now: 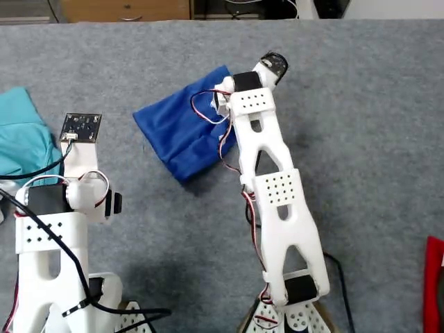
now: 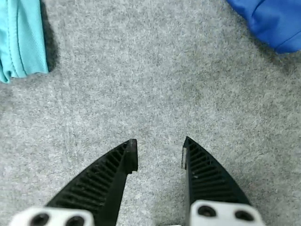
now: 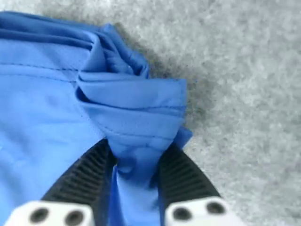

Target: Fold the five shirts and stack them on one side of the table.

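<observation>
Pinches the bunched edge of the blue shirt [image 1: 177, 128] with right fingers [image 3: 82, 176], left fingers [image 2: 108, 181] spread near it. Looks early: teal shirt [image 1: 21, 139] well apart from it, no stack yet.

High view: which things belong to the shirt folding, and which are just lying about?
Job in hand:
blue shirt, pinched by the right gripper
teal shirt
red cloth at the edge, likely another shirt
left gripper, open over bare table

Lying about:
wooden drawers behind the table
</observation>
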Motion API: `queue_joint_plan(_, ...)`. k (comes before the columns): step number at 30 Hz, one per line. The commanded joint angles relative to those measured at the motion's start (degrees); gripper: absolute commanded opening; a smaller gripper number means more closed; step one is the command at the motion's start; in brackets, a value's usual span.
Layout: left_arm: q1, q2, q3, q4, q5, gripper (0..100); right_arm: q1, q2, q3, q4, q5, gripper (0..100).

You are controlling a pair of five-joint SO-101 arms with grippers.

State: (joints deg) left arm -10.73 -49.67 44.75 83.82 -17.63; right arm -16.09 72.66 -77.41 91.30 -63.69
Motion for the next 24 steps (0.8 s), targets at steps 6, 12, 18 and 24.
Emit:
queue_joint_plan(6,-0.4,-0.5,-0.7,0.4,-0.5,17,9.3,0.1,-13.1,7.7,6.5,0.5)
queue_joint_plan(12,-0.2,-0.6,-0.7,1.5,-0.5,17,17.3,-0.4,-18.2,10.8,12.7,0.5)
queue_joint_plan(18,-0.4,-0.8,-0.8,1.5,-0.5,17,29.1,-5.2,-16.6,11.1,18.8,0.5)
queue_joint_plan(24,-0.2,-1.0,-0.8,1.1,-0.5,17,41.3,-13.8,-9.4,11.2,26.6,0.5)
